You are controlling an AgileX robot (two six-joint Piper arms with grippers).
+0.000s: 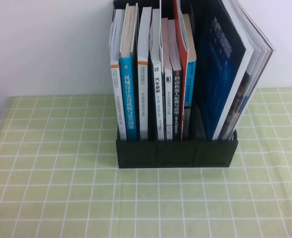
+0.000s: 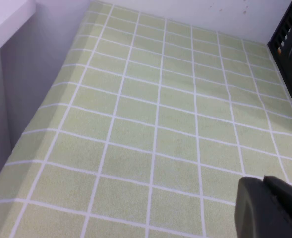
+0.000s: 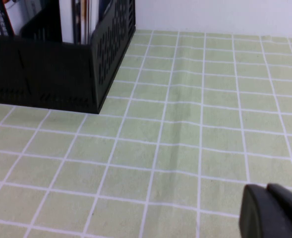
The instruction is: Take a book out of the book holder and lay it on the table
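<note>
both grippers sit low at the near side of the table [image 1: 61, 198]: left gripper [image 2: 270, 208] left of the book holder [image 1: 177, 152], right gripper [image 3: 272, 212] at its right; both are closed, and neither holds anything. the book [image 1: 230, 69] leans in the holder's rightmost slot. judged step: approach not yet begun. next, likely raise the right arm to the book's upper edge.

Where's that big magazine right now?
In the high view, the magazine stands leaning in the right end of the black book holder, beside the upright paperbacks. Neither claw is near it.
</note>
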